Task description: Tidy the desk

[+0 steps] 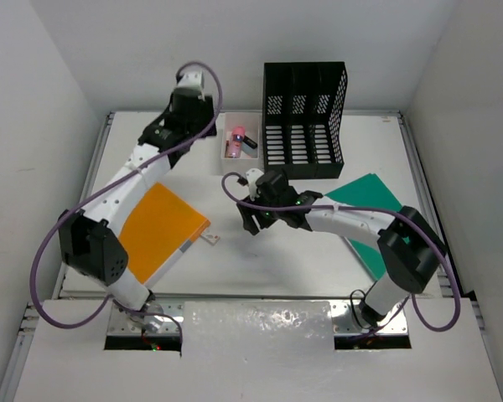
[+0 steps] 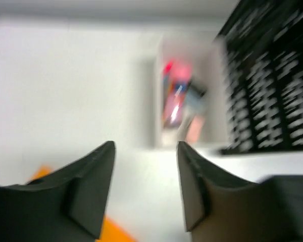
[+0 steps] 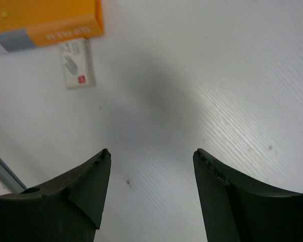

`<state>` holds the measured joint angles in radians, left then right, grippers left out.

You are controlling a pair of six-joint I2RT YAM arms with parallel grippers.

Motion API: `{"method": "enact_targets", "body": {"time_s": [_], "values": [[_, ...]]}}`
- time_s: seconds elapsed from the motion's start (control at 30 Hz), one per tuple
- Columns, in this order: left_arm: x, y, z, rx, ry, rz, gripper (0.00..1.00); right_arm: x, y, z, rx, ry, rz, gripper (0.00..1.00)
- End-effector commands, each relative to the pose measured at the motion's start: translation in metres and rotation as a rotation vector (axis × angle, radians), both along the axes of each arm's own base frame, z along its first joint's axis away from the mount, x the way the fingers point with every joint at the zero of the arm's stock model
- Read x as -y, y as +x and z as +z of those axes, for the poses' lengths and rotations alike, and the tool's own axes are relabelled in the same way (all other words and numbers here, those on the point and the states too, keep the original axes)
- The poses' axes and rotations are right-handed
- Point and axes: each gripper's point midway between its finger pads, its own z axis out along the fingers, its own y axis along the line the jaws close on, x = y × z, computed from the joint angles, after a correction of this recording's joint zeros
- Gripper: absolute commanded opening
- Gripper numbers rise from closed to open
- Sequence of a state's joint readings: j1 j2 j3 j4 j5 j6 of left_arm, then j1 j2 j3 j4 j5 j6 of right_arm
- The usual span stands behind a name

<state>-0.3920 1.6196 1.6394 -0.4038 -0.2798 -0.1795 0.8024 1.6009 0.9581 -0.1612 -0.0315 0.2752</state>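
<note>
— Where did the desk [image 1: 260, 260] sit, and what was on it?

— It filled the top view, white and walled in. A black mesh file organizer [image 1: 306, 117] stood at 1 o'clock, and its three slots showed only their own mesh floor. Just beside it, at 12 o'clock, was a small white open box [image 1: 241, 165].

— What was in the box?

— Pink and red items [image 1: 235, 141] with a dark piece [image 1: 248, 142] lying by them. The left wrist view was blurred, so I could not tell what they were; possibly pens or small tubes.

— And the flat things?

— An orange folder [image 1: 159, 226] lay at 8 o'clock, partly under the left arm. A small white label card [image 3: 77, 63] lay at its corner. A green folder [image 1: 365, 197] lay at 4 o'clock, partly under the right arm.

— How did the claws stand?

— The left gripper [image 2: 145, 146] was at about 11 o'clock, pointed toward the box, with its jaws apart and nothing between them. The right gripper [image 3: 151, 151] hung over bare tabletop near the centre, with its jaws wide and holding nothing. The label card was at 10 o'clock in its wrist view.
</note>
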Motion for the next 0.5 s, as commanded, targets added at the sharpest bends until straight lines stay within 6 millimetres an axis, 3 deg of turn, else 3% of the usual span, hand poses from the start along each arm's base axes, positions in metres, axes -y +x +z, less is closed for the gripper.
{"method": "enact_targets", "body": {"time_s": [0.0, 0.03, 0.1, 0.23, 0.27, 0.37, 0.4, 0.47], "values": [[-0.04, -0.05, -0.069, -0.196, 0.057, 0.15, 0.52, -0.044, 0.009, 0.027, 0.076, 0.09, 0.136, 0.65], [-0.046, -0.068, -0.074, -0.231, 0.032, 0.173, 0.55, -0.052, 0.009, 0.028, 0.081, 0.101, 0.158, 0.65], [-0.056, -0.098, -0.114, -0.338, 0.025, 0.223, 0.66, -0.066, 0.002, 0.03, 0.085, 0.123, 0.226, 0.66], [-0.083, -0.14, -0.152, -0.43, 0.04, 0.352, 0.67, -0.094, -0.015, 0.02, 0.036, 0.148, 0.356, 0.66], [-0.099, -0.147, -0.16, -0.441, 0.089, 0.423, 0.65, -0.1, -0.019, 0.016, 0.028, 0.145, 0.377, 0.66], [-0.134, -0.164, -0.172, -0.481, 0.136, 0.584, 0.61, -0.121, -0.031, -0.006, 0.012, 0.105, 0.463, 0.66], [-0.149, -0.168, -0.175, -0.502, 0.125, 0.637, 0.61, -0.131, -0.029, -0.002, 0.026, 0.111, 0.479, 0.66], [-0.158, -0.172, -0.174, -0.515, 0.092, 0.653, 0.61, -0.139, -0.03, -0.01, 0.018, 0.094, 0.5, 0.66]]}}
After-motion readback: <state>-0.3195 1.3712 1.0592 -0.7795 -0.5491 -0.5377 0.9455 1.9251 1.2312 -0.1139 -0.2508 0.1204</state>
